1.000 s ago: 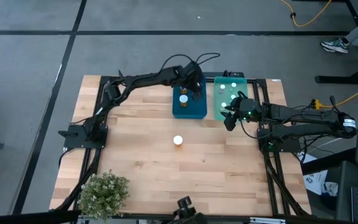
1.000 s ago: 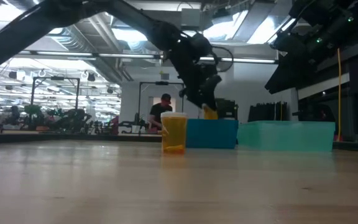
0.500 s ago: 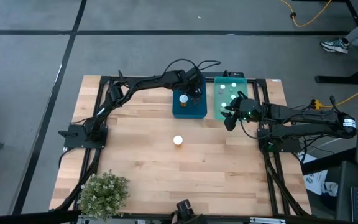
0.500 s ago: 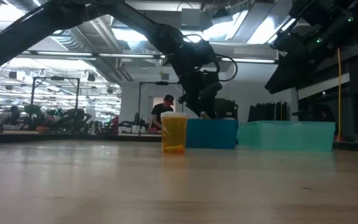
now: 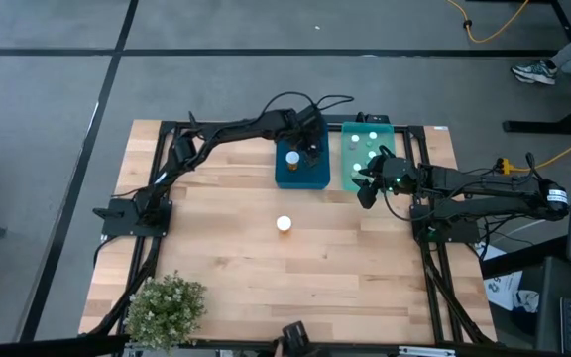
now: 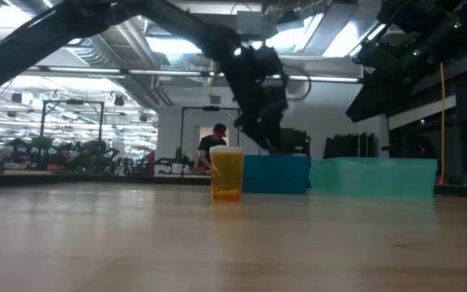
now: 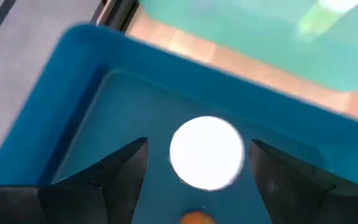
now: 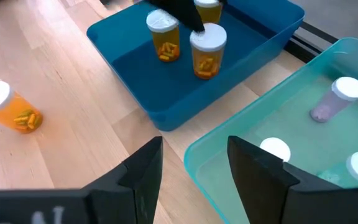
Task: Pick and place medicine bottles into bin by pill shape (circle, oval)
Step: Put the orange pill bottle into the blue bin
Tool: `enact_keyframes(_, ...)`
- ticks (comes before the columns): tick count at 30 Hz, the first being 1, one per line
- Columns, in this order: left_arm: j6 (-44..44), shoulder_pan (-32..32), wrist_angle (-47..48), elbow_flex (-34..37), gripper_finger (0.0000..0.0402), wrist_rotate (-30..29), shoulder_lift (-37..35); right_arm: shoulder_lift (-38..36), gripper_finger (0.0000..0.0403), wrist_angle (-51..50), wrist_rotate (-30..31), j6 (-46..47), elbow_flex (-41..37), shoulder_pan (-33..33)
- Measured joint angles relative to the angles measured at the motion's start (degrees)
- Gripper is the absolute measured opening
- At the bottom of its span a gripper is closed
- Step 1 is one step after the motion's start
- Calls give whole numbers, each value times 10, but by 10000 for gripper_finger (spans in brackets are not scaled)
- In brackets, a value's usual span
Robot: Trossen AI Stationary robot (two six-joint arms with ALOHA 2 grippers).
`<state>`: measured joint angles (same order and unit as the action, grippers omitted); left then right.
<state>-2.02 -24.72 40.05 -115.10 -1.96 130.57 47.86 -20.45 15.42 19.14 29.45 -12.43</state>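
My left gripper (image 5: pixel 311 151) hangs open inside the dark blue bin (image 5: pixel 300 179), one finger on each side of an amber bottle's white cap (image 7: pixel 206 152). That bottle (image 8: pixel 207 51) stands on the bin's floor, and I see a gap between it and the fingers. Two more amber bottles (image 8: pixel 162 37) (image 8: pixel 207 9) stand in the same bin. Another amber bottle (image 5: pixel 284 224) stands upright on the table's middle. Several pale bottles (image 8: pixel 331 99) are in the teal bin (image 5: pixel 350 171). My right gripper (image 5: pixel 369 188) waits open just near of the teal bin.
The two bins sit side by side at the table's far middle, with a narrow strip of wood between them. A potted plant (image 5: pixel 167 307) stands at the near left corner. In the low view a person (image 6: pixel 211 148) shows in the room beyond the table.
My left gripper has gone down into the blue bin with the amber bottle, tipping more steeply, and has opened. The bottle, seen above the bin's wall a second ago, now stands inside the bin, free of the fingers.
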Motion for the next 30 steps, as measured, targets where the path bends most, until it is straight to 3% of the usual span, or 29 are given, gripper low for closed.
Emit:
enact_keyframes(3, 0, 12, 72, -59, 271, 0, -4, 0, 183, 0, 0, 0, 0, 0)
enact_keyframes(9, -8, 75, 350, -200, 271, 1, -4, 0, 183, -3, 0, 1, 0, 0)
enact_keyframes(13, -43, 128, 458, -159, 266, -28, -60, 0, 183, -6, 1, 7, 0, 0)
enact_keyframes(16, 1, 160, 508, -123, 264, -71, -100, 0, 183, -11, 5, 17, 0, 0)
enact_keyframes(23, 47, 212, 434, 52, 264, -73, -187, 0, 183, -14, 1, 28, 0, 11)
enact_keyframes(30, 49, 224, 177, 313, 263, 4, -267, 0, 183, -13, 14, 31, 0, 29)
